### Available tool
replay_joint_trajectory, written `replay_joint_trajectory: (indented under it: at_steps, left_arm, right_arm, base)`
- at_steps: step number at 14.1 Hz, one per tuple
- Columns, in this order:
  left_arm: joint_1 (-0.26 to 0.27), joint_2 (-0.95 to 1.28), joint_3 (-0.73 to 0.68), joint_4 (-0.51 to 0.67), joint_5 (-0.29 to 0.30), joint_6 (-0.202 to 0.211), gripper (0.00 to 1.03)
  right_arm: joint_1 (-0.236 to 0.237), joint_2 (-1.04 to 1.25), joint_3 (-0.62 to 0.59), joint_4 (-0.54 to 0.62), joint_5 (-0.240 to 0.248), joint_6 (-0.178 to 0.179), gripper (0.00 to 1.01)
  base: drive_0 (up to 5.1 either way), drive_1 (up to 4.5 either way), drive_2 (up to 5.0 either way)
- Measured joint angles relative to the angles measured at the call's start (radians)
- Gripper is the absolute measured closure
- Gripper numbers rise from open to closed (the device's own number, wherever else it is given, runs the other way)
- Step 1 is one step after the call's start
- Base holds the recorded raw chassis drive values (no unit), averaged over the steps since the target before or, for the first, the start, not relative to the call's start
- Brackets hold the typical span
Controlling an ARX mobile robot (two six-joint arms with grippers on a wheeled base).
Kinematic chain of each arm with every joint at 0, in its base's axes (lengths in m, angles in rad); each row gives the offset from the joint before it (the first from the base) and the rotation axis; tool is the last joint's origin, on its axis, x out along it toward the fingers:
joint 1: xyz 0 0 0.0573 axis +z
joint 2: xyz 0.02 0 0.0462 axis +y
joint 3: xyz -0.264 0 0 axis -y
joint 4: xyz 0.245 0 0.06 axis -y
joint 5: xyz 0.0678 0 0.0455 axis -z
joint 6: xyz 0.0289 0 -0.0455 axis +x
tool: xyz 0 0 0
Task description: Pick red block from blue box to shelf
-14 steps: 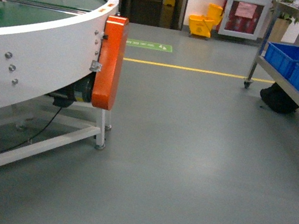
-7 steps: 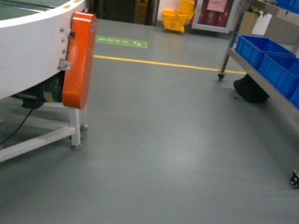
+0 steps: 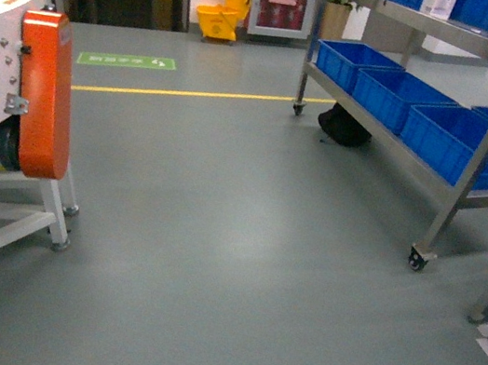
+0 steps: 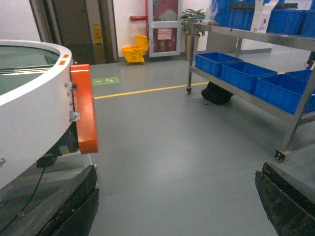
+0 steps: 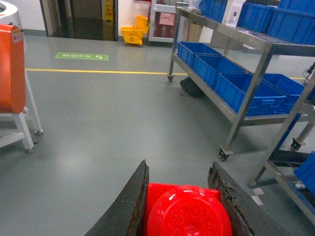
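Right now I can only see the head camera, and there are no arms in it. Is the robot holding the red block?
Observer: Yes. In the right wrist view the red block sits squeezed between the two fingers of the right end effector, pointing toward the shelf.
Operator: Is the other hand holding something too?
Observer: No. In the left wrist view the left end effector is wide open, with only bare floor showing between its fingers.
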Motion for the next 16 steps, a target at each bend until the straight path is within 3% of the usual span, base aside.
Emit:
replay_joint_trajectory:
  at_steps: [16]
  left_arm:
    - [0.0, 0.0, 0.0, 0.0, 0.0, 0.0, 0.05]
  right_arm:
    - [0.0, 0.0, 0.0, 0.0, 0.0, 0.0, 0.72]
  base:
    - [-1.6, -1.58, -1.6]
